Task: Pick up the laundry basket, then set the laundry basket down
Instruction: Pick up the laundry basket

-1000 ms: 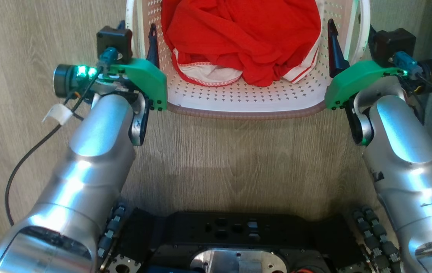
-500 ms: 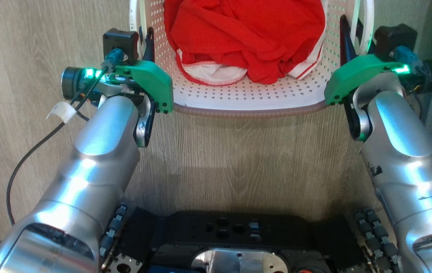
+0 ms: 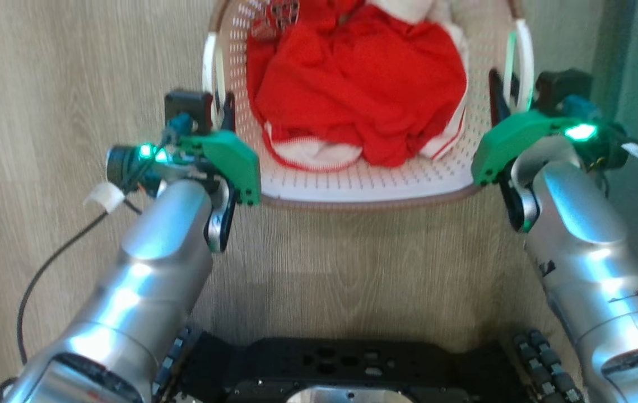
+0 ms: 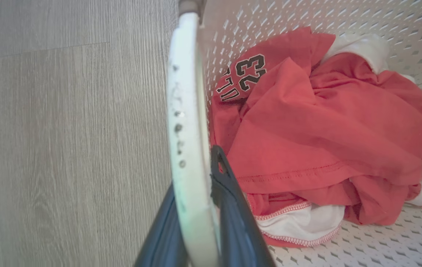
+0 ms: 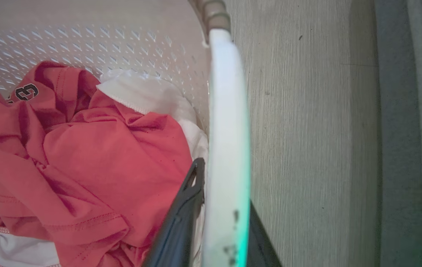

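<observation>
One laundry basket (image 3: 363, 187) is seen in the head view, in front of the robot and between its two arms, over a wooden floor (image 3: 352, 263). Whether it is resting on the floor or is raised cannot be told. Two white handles are counted on it, the left handle (image 3: 210, 61) and the right handle (image 3: 525, 61). Inside are lying a red garment (image 3: 358, 95) and some white cloth (image 3: 408, 6).

Both arms are stretched forward, with the fingers pointed away from the robot. The left gripper (image 3: 220, 109) is pinched on the left handle, and the right gripper (image 3: 506, 92) is pinched on the right handle in the same manner.

In the left wrist view the left gripper (image 4: 196, 174) is shown with the handle pressed between its two dark fingers, one finger inside the basket and one outside. There a black number 23 (image 4: 249, 70) is read on the red garment, which cannot be read in the head view. In the right wrist view the right gripper (image 5: 225, 193) is shown closed on its handle, and a grey strip (image 5: 399, 129) is seen beside the floor.
</observation>
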Available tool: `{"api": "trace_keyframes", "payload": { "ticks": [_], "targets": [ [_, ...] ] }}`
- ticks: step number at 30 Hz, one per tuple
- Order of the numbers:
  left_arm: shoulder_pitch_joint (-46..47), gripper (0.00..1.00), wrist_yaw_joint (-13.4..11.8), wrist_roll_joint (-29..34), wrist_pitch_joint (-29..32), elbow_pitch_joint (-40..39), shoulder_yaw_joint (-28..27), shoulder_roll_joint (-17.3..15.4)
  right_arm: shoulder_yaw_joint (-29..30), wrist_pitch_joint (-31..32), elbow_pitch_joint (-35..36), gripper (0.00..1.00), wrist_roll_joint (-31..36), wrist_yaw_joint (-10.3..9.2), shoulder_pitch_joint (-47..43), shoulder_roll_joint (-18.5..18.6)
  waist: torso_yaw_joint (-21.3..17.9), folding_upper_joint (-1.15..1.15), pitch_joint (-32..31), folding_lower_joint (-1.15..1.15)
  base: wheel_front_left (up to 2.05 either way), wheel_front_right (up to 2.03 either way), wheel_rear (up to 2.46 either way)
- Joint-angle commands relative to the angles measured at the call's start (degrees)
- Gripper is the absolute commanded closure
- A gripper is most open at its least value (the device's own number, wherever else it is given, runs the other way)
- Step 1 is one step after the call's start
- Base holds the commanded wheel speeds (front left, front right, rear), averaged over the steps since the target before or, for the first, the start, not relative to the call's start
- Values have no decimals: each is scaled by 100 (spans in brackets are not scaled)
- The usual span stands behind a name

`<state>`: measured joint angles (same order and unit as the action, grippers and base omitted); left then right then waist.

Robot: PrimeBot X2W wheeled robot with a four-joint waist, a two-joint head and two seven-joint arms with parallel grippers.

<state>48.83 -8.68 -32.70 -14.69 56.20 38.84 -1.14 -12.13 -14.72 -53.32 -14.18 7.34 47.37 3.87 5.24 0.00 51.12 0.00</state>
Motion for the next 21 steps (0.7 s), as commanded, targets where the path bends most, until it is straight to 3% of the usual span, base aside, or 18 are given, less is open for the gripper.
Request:
{"api": "trace_keyframes", "payload": {
  "ticks": [1, 13, 21],
  "targets": [
    [-211, 100, -82, -22, -30, -5, -32, -174, -129, -28, 28, 100, 2, 14, -341, -90, -33, 0, -235, 0, 0, 0, 0],
    [-886, 100, 132, -802, -9, 615, 559, -174, -960, 54, -1130, 100, -664, 14, -591, -98, -100, 0, -1515, 0, 0, 0, 0],
    [-1313, 100, 223, -1300, 310, 910, 992, -174, -1538, 444, -1477, 100, -1305, 14, -904, -99, -131, 0, -2335, 0, 0, 0, 0]
  ]
}}
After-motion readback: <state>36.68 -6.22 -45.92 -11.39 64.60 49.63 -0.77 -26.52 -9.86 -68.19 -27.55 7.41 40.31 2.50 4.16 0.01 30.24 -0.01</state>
